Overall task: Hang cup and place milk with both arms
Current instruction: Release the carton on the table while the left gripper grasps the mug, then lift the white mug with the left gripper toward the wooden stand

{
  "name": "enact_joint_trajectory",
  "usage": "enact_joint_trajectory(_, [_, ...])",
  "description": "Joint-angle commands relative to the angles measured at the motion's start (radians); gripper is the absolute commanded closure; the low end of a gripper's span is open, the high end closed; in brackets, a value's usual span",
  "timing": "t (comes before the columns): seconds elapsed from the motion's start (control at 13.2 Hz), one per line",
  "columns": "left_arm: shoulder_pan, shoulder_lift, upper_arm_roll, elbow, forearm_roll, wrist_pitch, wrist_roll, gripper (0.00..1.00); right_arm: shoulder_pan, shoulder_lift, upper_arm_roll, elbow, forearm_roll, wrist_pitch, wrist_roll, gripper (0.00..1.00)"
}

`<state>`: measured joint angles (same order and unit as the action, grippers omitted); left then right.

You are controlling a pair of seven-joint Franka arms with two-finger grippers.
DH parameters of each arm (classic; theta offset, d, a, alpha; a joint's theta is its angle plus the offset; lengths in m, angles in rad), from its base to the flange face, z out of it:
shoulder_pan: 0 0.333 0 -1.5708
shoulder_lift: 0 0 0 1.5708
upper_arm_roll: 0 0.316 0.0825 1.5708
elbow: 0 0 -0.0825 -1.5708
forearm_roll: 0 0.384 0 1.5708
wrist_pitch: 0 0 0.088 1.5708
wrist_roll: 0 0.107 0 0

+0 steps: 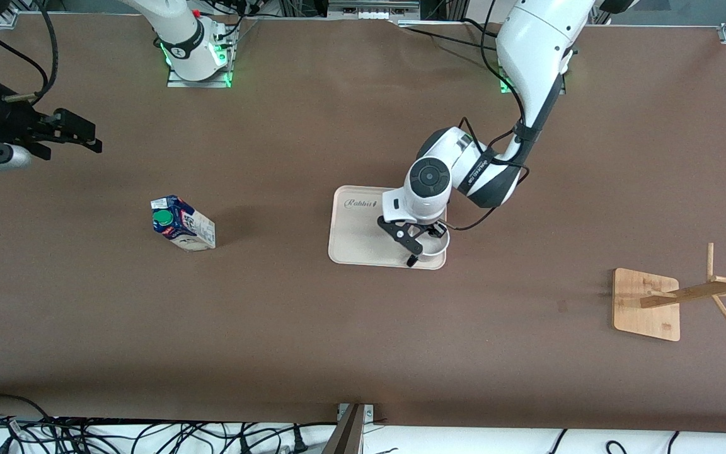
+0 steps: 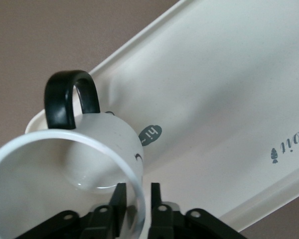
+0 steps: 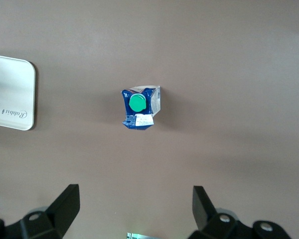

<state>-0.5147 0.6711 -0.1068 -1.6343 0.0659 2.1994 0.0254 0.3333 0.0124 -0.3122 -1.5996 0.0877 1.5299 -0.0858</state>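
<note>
The small white cup point(image 1: 433, 246) with the black loop handle point(image 2: 70, 98) stands upright in a corner of the flat cream tray point(image 1: 357, 243), the corner nearest the front camera, toward the left arm's end of the table. The left gripper point(image 1: 418, 244) is down at the cup, and its two black fingers point(image 2: 117, 199) are closing on the cup's thin white rim, one inside and one outside. The small blue and white milk carton point(image 1: 182, 224) with the round green cap point(image 3: 137, 102) stands on the brown table point(image 1: 338, 347), well apart from the tray, toward the right arm's end. The right gripper point(image 1: 70, 135) hangs high over the table with its fingers spread wide. A wooden cup rack point(image 1: 675, 296) stands at the left arm's end.
</note>
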Motion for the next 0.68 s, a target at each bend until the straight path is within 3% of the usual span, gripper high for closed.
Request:
enact_joint_trajectory(0.0, [-0.001,-0.013,0.007,0.007,0.019,-0.013,-0.007,1.00,-0.151,-0.045,0.172,-0.031,-0.060,-0.005,0.014,0.00])
enact_joint_trajectory(0.3, [0.018,-0.121,0.007,0.027,-0.035,-0.088,-0.048,1.00,-0.145,-0.038,0.186,-0.005,-0.111,-0.005,0.015,0.00])
enact_joint_trajectory(0.6, [0.102,-0.217,0.015,0.167,-0.089,-0.335,-0.104,1.00,-0.145,-0.025,0.191,0.021,-0.108,-0.002,0.017,0.00])
